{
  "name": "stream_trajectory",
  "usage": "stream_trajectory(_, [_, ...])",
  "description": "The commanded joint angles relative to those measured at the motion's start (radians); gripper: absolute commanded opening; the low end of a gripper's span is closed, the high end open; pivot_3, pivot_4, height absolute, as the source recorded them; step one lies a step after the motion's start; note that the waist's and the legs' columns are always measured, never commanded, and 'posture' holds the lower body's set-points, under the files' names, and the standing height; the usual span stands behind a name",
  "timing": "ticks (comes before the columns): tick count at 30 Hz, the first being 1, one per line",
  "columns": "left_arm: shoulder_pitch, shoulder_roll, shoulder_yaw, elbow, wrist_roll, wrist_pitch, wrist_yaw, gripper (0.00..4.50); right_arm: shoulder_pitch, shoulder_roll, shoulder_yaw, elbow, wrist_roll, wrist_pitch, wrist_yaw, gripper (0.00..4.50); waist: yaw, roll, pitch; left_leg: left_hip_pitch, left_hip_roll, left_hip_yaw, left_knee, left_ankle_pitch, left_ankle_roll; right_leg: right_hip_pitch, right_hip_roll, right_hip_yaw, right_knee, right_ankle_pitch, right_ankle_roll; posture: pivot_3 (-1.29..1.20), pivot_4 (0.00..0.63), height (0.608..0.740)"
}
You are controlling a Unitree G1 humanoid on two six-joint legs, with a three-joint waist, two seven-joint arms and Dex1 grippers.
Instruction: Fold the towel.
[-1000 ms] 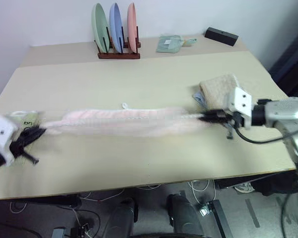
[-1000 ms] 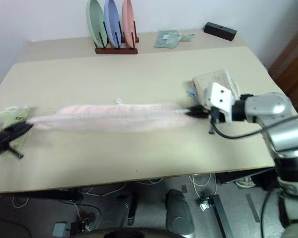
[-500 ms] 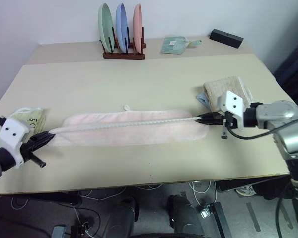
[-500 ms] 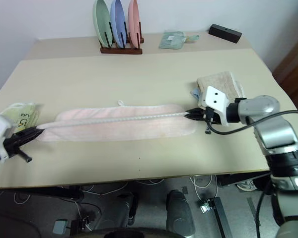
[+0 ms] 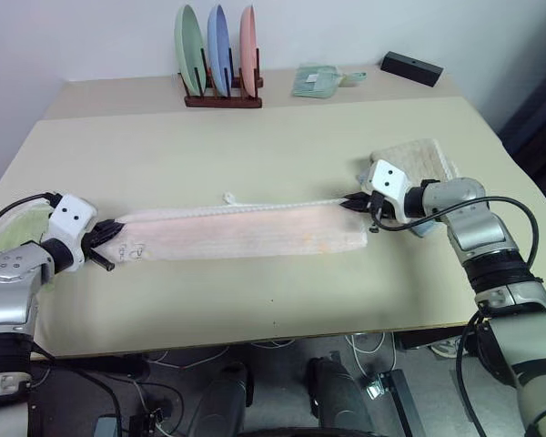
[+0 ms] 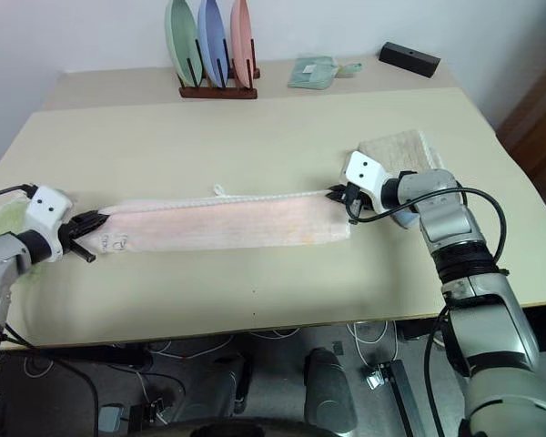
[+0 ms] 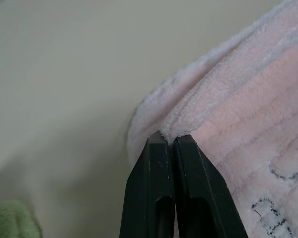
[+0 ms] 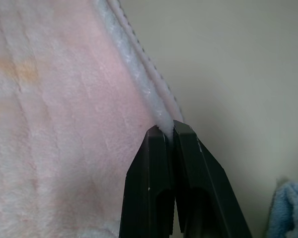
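While lying as a long strip across the beige table [image 5: 255, 137], the pale pink terry towel [image 5: 246, 232] is running hand to hand: left hand [image 5: 103, 239] and right hand [image 5: 357, 200] are each clenching an opposite end corner.

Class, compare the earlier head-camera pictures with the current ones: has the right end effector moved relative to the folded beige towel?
Yes. The right end effector, shut on the pink towel, has shifted toward the plate rack, from below the beige towel to level with its near edge.

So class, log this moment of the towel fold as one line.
towel: folded strip flat on table | left gripper: shut on towel end | right gripper: shut on other end | next: likely release
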Motion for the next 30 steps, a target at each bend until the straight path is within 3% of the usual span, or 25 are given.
stream_trajectory(1, [-0.014, 0.008, 0.024, 0.019, -0.013, 0.021, 0.009, 0.62, -0.031, 0.008, -0.034, 0.010, 0.002, -0.012, -0.022, 0.00, 0.000, 0.000, 0.000, 0.000, 0.000, 0.000, 0.000, 0.000, 0.000, 0.000, 0.000, 0.000, 0.000, 0.000, 0.000, 0.00, 0.150, 0.740])
stream_trajectory(2, [-0.013, 0.008, 0.026, 0.020, -0.017, 0.027, 0.011, 0.89, -0.032, 0.012, -0.040, 0.010, 0.007, -0.004, -0.022, 0.00, 0.000, 0.000, 0.000, 0.000, 0.000, 0.000, 0.000, 0.000, 0.000, 0.000, 0.000, 0.000, 0.000, 0.000, 0.000, 0.00, 0.150, 0.740])
stream_trajectory(3, [-0.010, 0.010, 0.028, 0.020, -0.017, 0.027, 0.017, 1.40, -0.030, 0.013, -0.043, 0.005, 0.011, -0.001, -0.022, 0.60, 0.001, 0.000, 0.000, 0.000, 0.000, 0.000, 0.000, 0.000, 0.000, 0.000, 0.000, 0.000, 0.000, 0.000, 0.000, 0.00, 0.150, 0.740])
stream_trajectory(4, [-0.007, 0.011, 0.032, 0.018, -0.015, 0.023, 0.025, 1.85, -0.027, 0.012, -0.049, -0.003, 0.012, -0.003, -0.029, 0.89, 0.001, 0.000, 0.000, 0.000, 0.000, 0.000, 0.000, 0.000, 0.000, 0.000, 0.000, 0.000, 0.000, 0.000, 0.000, 0.00, 0.150, 0.740])
stream_trajectory(8, [-0.005, 0.000, 0.070, 0.019, 0.001, -0.026, 0.121, 3.79, -0.014, 0.000, -0.091, -0.045, 0.012, 0.000, -0.090, 2.78, 0.002, 0.000, 0.000, 0.000, 0.000, 0.000, 0.001, 0.000, 0.000, 0.000, 0.000, 0.000, 0.000, 0.000, 0.000, 0.00, 0.150, 0.740])
stream_trajectory(9, [-0.007, -0.009, 0.090, 0.011, -0.011, -0.026, 0.146, 4.32, -0.007, -0.009, -0.105, -0.061, 0.012, 0.004, -0.106, 2.83, 0.002, 0.000, 0.000, 0.000, 0.000, 0.000, 0.001, 0.000, 0.000, 0.000, 0.000, 0.000, 0.000, 0.000, 0.000, 0.00, 0.150, 0.740])
stream_trajectory(15, [0.045, -0.090, 0.212, -0.173, -0.115, 0.050, 0.252, 4.32, 0.158, -0.097, -0.244, -0.349, 0.107, 0.211, -0.129, 2.83, 0.010, 0.000, 0.000, -0.001, 0.000, -0.001, 0.001, 0.000, 0.000, 0.000, -0.001, 0.000, 0.000, 0.001, 0.001, 0.00, 0.150, 0.740])
stream_trajectory(18, [0.105, -0.115, 0.241, -0.273, -0.131, 0.069, 0.281, 4.39, 0.287, -0.108, -0.339, -0.583, 0.259, 0.432, -0.129, 3.65, 0.008, 0.000, 0.000, -0.001, 0.001, -0.001, 0.000, 0.000, 0.000, 0.001, -0.001, 0.001, 0.000, 0.001, 0.001, 0.00, 0.150, 0.740])
stream_trajectory(20, [0.136, -0.125, 0.239, -0.341, -0.125, 0.070, 0.293, 4.39, 0.358, -0.080, -0.405, -0.712, 0.355, 0.582, -0.183, 4.46, 0.004, 0.000, 0.000, 0.000, 0.002, -0.001, 0.000, 0.000, 0.000, 0.001, -0.001, 0.001, 0.000, 0.001, 0.001, 0.00, 0.150, 0.740])
stream_trajectory(25, [0.207, -0.136, 0.168, -0.496, -0.097, 0.073, 0.270, 4.39, 0.508, -0.019, -0.498, -0.934, 0.557, 0.857, -0.283, 4.46, 0.012, -0.001, -0.001, 0.000, 0.003, 0.000, 0.002, 0.000, 0.001, 0.002, 0.000, 0.001, -0.001, 0.001, 0.000, 0.00, 0.150, 0.740])
stream_trajectory(30, [0.252, -0.159, -0.020, -0.657, -0.051, 0.040, 0.209, 4.39, 0.667, 0.138, -0.551, -1.063, 0.729, 1.144, -0.485, 4.46, 0.027, -0.002, -0.002, 0.000, 0.002, 0.000, 0.002, -0.001, 0.001, 0.003, 0.000, 0.001, -0.002, 0.001, 0.000, 0.00, 0.150, 0.740])
